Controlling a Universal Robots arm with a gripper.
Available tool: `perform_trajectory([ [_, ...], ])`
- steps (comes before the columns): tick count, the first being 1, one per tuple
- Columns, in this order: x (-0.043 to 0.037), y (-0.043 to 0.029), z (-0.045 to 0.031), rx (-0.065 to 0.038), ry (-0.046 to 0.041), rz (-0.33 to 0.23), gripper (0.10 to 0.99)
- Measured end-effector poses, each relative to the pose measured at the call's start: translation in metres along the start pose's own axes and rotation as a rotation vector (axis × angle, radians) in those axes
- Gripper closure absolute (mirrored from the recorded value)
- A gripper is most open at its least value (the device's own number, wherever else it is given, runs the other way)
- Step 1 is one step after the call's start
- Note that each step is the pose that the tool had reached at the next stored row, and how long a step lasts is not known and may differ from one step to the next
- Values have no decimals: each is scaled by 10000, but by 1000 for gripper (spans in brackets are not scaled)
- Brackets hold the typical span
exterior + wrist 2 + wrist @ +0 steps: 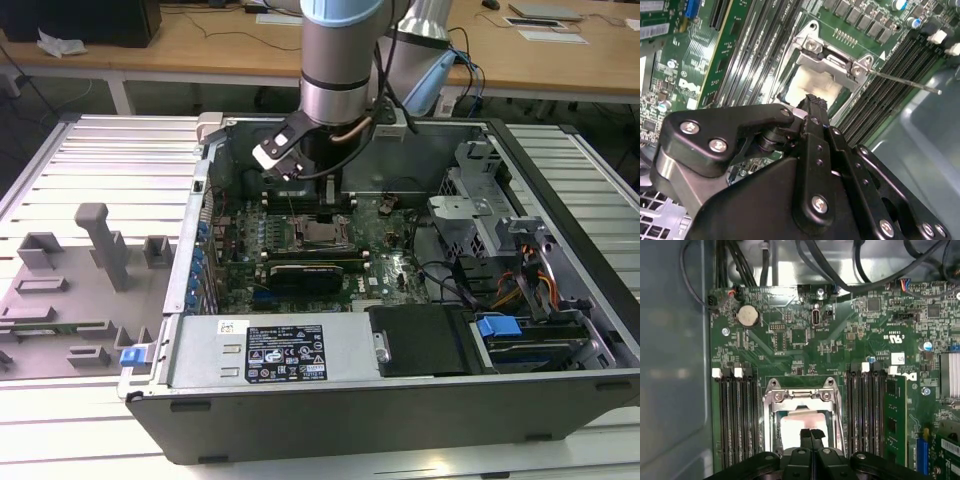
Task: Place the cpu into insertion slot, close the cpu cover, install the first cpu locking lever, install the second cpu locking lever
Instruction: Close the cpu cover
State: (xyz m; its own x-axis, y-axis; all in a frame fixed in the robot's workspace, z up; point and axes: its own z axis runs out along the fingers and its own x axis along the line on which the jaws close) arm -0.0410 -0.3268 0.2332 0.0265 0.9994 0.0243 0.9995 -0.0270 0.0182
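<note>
The arm (pixel 335 60) reaches down into an open computer case (pixel 400 400) that sits on a slatted metal worktop (pixel 90 150). In both wrist views the black fingers (pixel 811 436) (pixel 812 102) are pressed together with nothing between them, directly over the insertion slot (pixel 322 232) on the green board. The cpu (pixel 796 421) (pixel 807 85) sits in that slot, its pale top showing through the square opening of the cpu cover (pixel 800 396) (pixel 832 57), which lies down over it. In the second wrist view a thin locking lever (pixel 905 81) juts out sideways from the cover's corner, above the black memory slots (pixel 737 415).
</note>
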Motion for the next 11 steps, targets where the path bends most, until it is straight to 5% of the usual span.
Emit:
perform_trajectory([
  [5, 1, -1, 1, 3, 4, -162, 980],
  [11, 1, 0, 3, 40, 32, -1682, 980],
])
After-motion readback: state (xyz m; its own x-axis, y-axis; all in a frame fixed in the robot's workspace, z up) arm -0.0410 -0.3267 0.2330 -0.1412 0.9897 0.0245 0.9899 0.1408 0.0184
